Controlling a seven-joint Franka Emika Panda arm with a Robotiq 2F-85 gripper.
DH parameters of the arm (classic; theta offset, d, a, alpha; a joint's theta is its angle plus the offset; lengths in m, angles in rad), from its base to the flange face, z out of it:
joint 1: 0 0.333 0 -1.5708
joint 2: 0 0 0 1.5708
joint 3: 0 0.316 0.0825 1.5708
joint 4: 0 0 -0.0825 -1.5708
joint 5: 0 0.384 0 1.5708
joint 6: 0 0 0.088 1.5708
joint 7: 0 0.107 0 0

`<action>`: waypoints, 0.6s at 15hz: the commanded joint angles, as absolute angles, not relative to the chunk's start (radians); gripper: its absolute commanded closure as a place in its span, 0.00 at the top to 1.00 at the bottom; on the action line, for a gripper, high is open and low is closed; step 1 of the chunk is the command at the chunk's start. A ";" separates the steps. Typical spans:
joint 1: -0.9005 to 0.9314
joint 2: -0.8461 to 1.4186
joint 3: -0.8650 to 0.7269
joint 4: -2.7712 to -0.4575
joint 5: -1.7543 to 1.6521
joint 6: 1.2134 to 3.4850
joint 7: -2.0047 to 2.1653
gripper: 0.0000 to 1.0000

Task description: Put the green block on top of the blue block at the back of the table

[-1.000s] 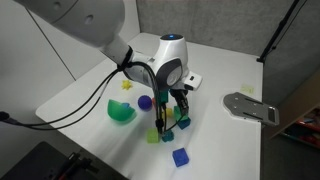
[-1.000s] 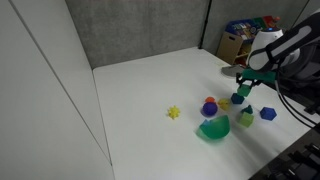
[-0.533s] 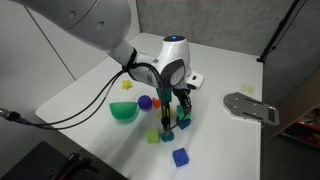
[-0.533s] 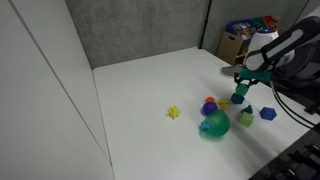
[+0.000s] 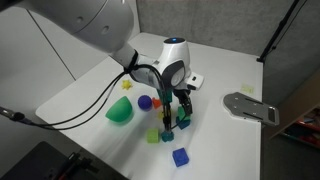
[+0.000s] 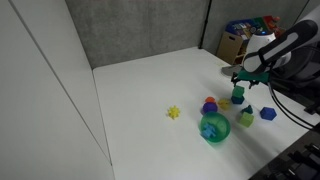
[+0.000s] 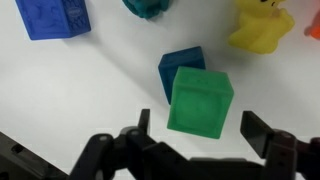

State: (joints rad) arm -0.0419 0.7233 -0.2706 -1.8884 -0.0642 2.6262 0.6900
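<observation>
Green block (image 7: pixel 200 100) is sitting off-centre on the navy-blue block (image 7: pixel 180 62). We are holding the tool (image 7: pixel 198 130) spread, jaws clear of it. In our judgement, a finger clipping the overhang while lifting could be tipping it onto the tabletop (image 7: pixel 80 90).

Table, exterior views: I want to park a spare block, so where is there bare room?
Bare: the wide stretch of table between the grey back wall and the yellow star. Crowded: the cluster around the green bowl, the stacked green block and the royal-blue cube.
</observation>
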 commanded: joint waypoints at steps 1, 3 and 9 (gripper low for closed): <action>-0.027 0.706 -0.273 -1.882 -0.042 2.601 0.649 1.00; -0.018 0.688 -0.264 -1.897 -0.043 2.601 0.636 1.00; 0.059 0.639 -0.243 -1.945 -0.064 2.590 0.591 1.00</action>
